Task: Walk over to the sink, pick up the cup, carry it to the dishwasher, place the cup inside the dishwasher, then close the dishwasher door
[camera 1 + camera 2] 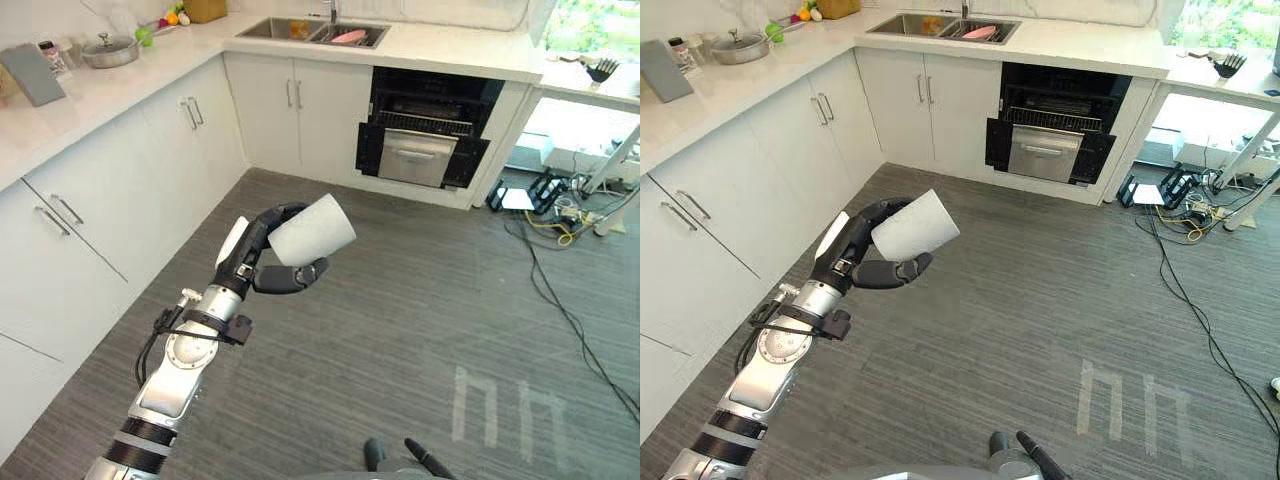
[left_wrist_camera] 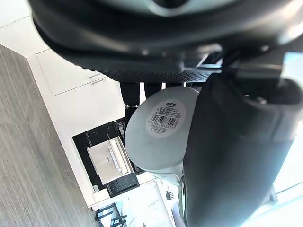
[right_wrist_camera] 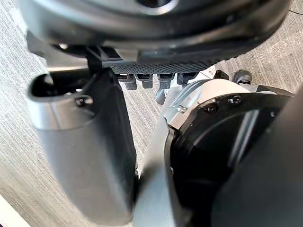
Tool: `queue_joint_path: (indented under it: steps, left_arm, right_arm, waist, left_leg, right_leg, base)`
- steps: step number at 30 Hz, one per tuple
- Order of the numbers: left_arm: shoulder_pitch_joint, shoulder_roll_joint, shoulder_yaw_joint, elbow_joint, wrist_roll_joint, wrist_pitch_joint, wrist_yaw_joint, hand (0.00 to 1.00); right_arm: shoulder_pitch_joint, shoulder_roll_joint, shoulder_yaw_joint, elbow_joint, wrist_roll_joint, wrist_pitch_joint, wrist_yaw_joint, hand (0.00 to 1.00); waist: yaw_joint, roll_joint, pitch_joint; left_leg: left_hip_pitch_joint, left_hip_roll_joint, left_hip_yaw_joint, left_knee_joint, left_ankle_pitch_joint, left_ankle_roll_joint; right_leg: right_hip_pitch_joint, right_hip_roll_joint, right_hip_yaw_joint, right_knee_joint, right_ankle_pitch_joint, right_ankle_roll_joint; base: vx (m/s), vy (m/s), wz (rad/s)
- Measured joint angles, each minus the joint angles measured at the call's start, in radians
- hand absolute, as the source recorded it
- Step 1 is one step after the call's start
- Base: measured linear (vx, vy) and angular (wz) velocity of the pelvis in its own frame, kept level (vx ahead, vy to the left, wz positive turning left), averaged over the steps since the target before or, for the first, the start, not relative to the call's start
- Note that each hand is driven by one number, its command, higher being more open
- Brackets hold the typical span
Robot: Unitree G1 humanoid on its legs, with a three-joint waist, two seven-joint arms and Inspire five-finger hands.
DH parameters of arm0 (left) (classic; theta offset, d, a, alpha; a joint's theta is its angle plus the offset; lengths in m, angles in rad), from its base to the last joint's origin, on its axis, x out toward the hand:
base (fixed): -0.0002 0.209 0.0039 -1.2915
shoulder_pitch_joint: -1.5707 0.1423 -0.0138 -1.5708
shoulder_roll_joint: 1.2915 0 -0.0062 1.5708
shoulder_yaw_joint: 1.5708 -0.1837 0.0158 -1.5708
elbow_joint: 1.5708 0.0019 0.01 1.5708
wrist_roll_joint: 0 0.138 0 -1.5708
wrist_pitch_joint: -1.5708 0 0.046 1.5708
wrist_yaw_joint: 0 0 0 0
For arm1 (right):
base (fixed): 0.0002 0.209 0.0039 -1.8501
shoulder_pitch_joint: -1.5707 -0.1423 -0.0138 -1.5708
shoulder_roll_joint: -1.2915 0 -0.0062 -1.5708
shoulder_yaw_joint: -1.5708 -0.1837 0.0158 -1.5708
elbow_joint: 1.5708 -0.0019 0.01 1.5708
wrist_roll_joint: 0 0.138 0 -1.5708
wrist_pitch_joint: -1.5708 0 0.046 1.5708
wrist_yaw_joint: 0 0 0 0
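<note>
Our left robot hand wraps the cup around its wall, mid-air over the floor, dishwasher ahead. It seems light, rigid, smooth; we judge the mid-wall grip safest.

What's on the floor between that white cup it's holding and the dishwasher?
Nothing: both eye views show bare grey floor between the cup in the left hand and the dishwasher.

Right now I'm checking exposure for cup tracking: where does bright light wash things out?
Left eye view: daylight washes out the window at top right; the white cup in the left hand reads clearly against grey floor. Left wrist view: its base evenly lit.
</note>
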State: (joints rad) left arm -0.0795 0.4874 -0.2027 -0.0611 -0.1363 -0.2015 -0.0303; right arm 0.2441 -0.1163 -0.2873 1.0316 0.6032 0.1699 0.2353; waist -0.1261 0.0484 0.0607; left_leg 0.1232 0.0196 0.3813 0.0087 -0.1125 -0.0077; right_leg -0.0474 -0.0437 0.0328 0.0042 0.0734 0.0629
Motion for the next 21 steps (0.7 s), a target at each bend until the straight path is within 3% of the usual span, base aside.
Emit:
queue_joint_path:
  steps: [6,9,11,12,14,16,17,19,20,21]
  left_arm:
    - [-0.004,-0.003,0.0,0.014,-0.002,0.0,0.0,0.0]
    - [-0.049,-0.051,0.001,0.123,-0.065,0.036,0.0,0.0]
    - [-0.087,-0.093,0.002,0.189,-0.111,0.076,0.002,0.0]
    - [-0.104,-0.118,0.006,0.236,-0.146,0.108,0.005,0.0]
    - [-0.127,-0.155,0.006,0.301,-0.199,0.16,0.01,0.0]
    - [-0.138,-0.174,0.004,0.321,-0.232,0.191,0.009,0.0]
    - [-0.175,-0.2,-0.024,0.342,-0.286,0.245,-0.002,0.0]
    - [-0.204,-0.194,-0.063,0.343,-0.297,0.257,-0.014,0.0]
    - [-0.225,-0.195,-0.081,0.343,-0.298,0.261,-0.017,0.0]
    - [-0.235,-0.194,-0.085,0.339,-0.298,0.261,-0.022,0.0]
  right_arm:
    - [0.003,0.0,0.0,0.0,0.0,-0.003,0.001,1.0]
    - [0.005,0.001,-0.002,0.001,0.002,-0.018,0.007,1.0]
    - [0.001,0.003,-0.004,0.001,0.007,-0.033,0.011,1.0]
    - [-0.005,0.001,-0.004,-0.002,0.021,-0.044,0.01,1.0]
    - [-0.019,-0.003,-0.004,-0.005,0.04,-0.061,0.001,1.0]
    - [-0.032,-0.005,-0.005,-0.007,0.045,-0.071,-0.01,1.0]
    - [-0.035,-0.005,-0.01,-0.027,0.045,-0.085,-0.03,1.0]
    - [-0.029,0.014,-0.012,-0.048,0.044,-0.113,-0.044,1.0]
    - [-0.022,0.021,-0.007,-0.06,0.044,-0.124,-0.058,1.0]
    - [-0.015,0.03,0.001,-0.065,0.046,-0.131,-0.074,1.0]
  waist:
    - [-0.002,0.001,0.0]
    - [-0.011,0.005,0.001]
    - [-0.012,0.005,0.005]
    - [-0.012,0.006,0.013]
    - [-0.025,0.005,0.043]
    - [-0.035,0.005,0.065]
    - [-0.055,0.001,0.092]
    - [-0.061,0.01,0.096]
    - [-0.062,0.001,0.102]
    - [-0.06,-0.003,0.106]
  left_leg:
    - [0.001,0.0,0.002,0.0,0.0,0.0]
    - [-0.001,0.0,0.0,0.004,-0.002,-0.003]
    - [-0.01,-0.003,0.007,0.022,-0.011,-0.009]
    - [-0.005,-0.007,0.024,0.042,-0.024,-0.005]
    - [0.033,-0.022,0.041,0.058,-0.041,-0.006]
    - [0.055,-0.032,0.044,0.054,-0.061,0.002]
    - [0.072,-0.042,0.021,0.055,-0.072,0.039]
    - [0.068,-0.03,-0.002,0.067,-0.074,0.041]
    - [0.066,-0.024,-0.025,0.067,-0.074,0.041]
    - [0.072,-0.017,-0.04,0.08,-0.078,0.034]
  right_leg:
    - [0.0,0.0,0.0,-0.005,0.0,-0.001]
    - [-0.014,-0.003,-0.022,0.024,-0.014,-0.008]
    - [-0.079,-0.017,-0.075,0.162,-0.073,-0.017]
    - [-0.13,-0.044,-0.157,0.292,-0.11,-0.029]
    - [-0.17,-0.095,-0.251,0.455,-0.137,-0.049]
    - [-0.172,-0.121,-0.281,0.504,-0.149,-0.046]
    - [-0.199,-0.149,-0.284,0.588,-0.162,-0.039]
    - [-0.209,-0.13,-0.26,0.501,-0.185,-0.017]
    - [-0.205,-0.121,-0.242,0.374,-0.165,-0.008]
    - [-0.183,-0.116,-0.238,0.222,-0.102,-0.006]
  base:
    - [0.0,0.0,0.0]
    - [-0.01,-0.006,0.05]
    - [-0.01,-0.022,-0.1]
    - [-0.02,-0.04,-0.29]
    - [-0.06,-0.011,-0.33]
    - [-0.08,0.005,-0.07]
    - [0.0,0.002,0.32]
    - [0.05,-0.016,0.41]
    - [0.14,-0.055,0.45]
    - [0.18,-0.075,0.47]
